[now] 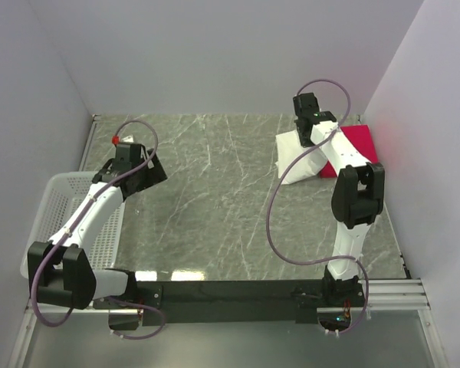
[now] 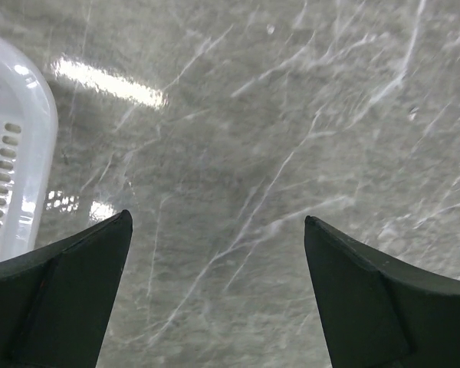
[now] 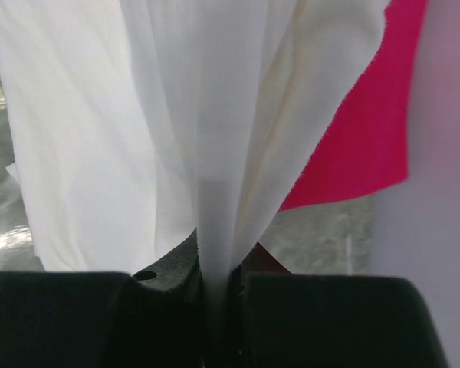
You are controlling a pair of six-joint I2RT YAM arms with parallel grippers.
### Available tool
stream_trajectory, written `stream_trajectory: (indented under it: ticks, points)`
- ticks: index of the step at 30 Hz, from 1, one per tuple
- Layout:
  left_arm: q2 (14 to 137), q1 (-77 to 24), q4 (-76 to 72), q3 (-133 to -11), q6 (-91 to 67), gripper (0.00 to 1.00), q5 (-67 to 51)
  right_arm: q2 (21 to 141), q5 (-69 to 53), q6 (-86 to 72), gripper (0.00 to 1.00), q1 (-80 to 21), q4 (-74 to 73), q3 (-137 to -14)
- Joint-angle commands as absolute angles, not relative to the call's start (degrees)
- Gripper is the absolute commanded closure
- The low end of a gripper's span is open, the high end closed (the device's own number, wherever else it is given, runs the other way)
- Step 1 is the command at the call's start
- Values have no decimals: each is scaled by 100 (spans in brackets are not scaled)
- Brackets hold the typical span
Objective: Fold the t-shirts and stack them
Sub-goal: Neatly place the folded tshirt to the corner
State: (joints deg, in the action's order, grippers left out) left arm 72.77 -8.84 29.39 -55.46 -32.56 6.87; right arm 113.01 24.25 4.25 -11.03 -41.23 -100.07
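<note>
My R jaws clamped on white t-shirt [image 3: 130, 115] fold, red t-shirt [image 3: 368, 130] just beside, L jaws wide apart above table [image 2: 291, 115]

Wide-spread left pincer [image 2: 215, 299] above marble table [image 2: 291, 115], basket [image 2: 15, 153] leftward.

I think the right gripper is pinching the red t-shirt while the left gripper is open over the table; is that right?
No: the right gripper pinches the white t-shirt, not the red t-shirt, as the right wrist view shows. The left gripper is open over the table.
</note>
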Motion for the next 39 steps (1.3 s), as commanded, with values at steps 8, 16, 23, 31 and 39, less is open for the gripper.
stream_trajectory:
  ticks: [8,16,23,31,39]
  points:
    - [7225,-870,2742,-5432,-3023,1,396,11443,3910,1204,100,-985,-3929,-10441]
    - [7383,-835,2725,-5396,-3041,1,211,11470,3841,1257,100,-879,-3823,-10775]
    - [7506,-809,2716,-5379,-3015,1,44,11540,3376,941,100,-712,-4358,-11591]
    - [7664,-782,2707,-5370,-3032,1,-149,11680,3270,747,100,-378,-4552,-11935]
    - [7805,-765,2690,-5361,-3032,2,-308,11962,3049,659,100,-27,-4544,-11716]
